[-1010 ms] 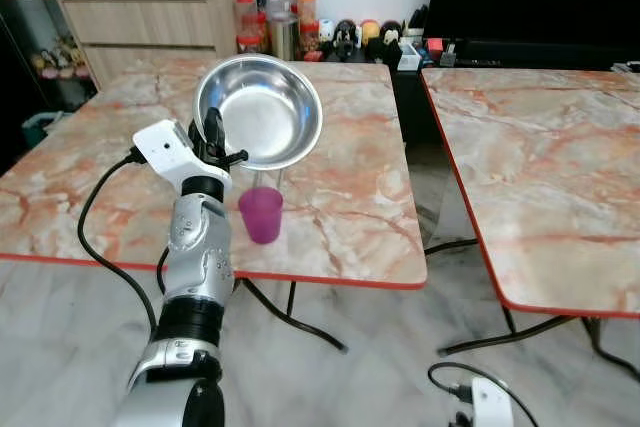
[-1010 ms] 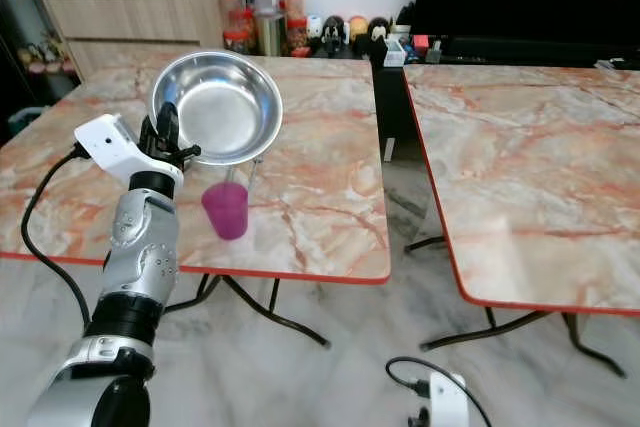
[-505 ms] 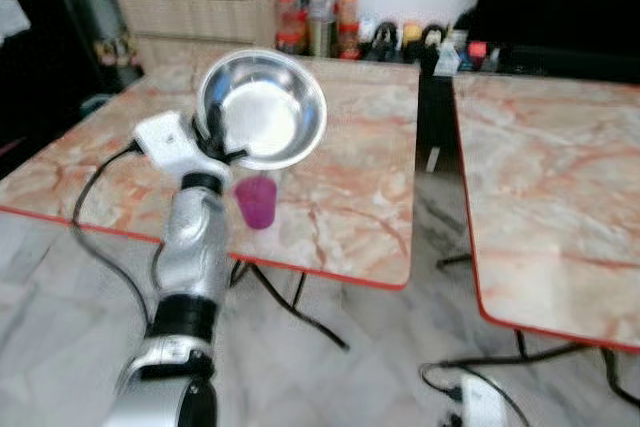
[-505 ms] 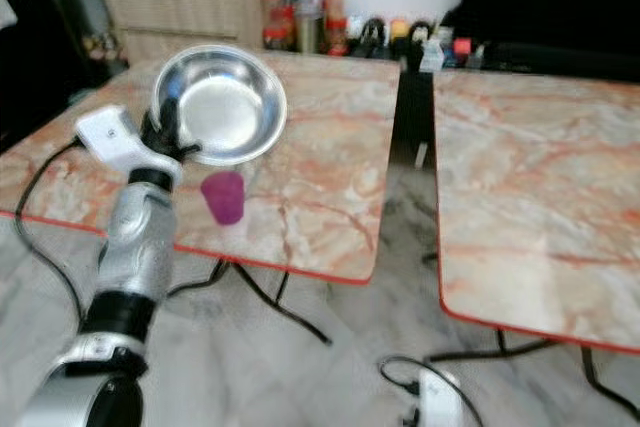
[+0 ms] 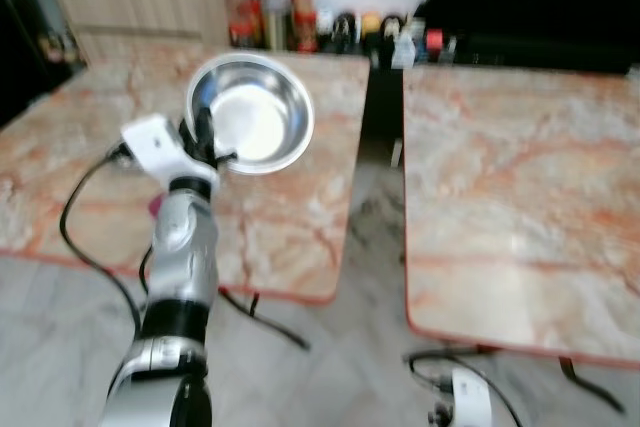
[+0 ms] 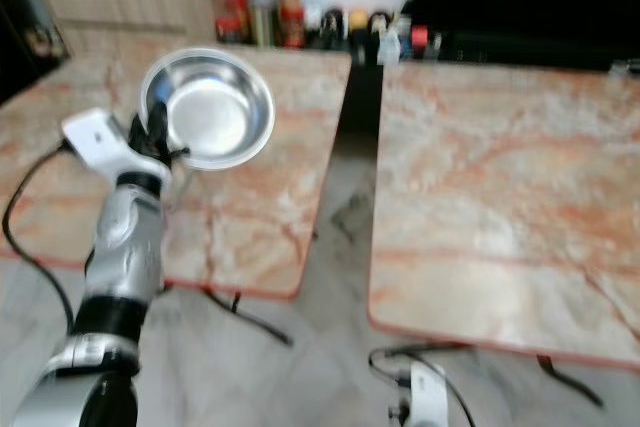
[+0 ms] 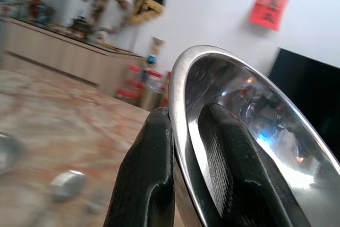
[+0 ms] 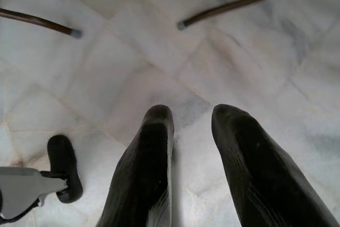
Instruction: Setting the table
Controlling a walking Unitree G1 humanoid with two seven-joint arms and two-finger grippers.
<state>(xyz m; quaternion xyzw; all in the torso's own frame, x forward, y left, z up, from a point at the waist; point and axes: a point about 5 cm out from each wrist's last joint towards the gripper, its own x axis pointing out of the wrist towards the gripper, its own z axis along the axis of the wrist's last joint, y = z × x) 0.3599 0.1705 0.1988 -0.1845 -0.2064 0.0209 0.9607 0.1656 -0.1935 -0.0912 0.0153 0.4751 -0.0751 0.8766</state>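
Since a second ago the view has swung right, and the purple cup that stood beside the arm is now almost hidden behind it. Left gripper (image 5: 205,134) pinches the steel bowl (image 5: 252,113) by its rim, tilted, hollow facing the camera, above the left marble table's (image 5: 290,237) near edge. Right gripper (image 8: 188,131) hangs slightly parted over the marble floor (image 8: 133,57). Jars (image 5: 270,7) line the far wall.
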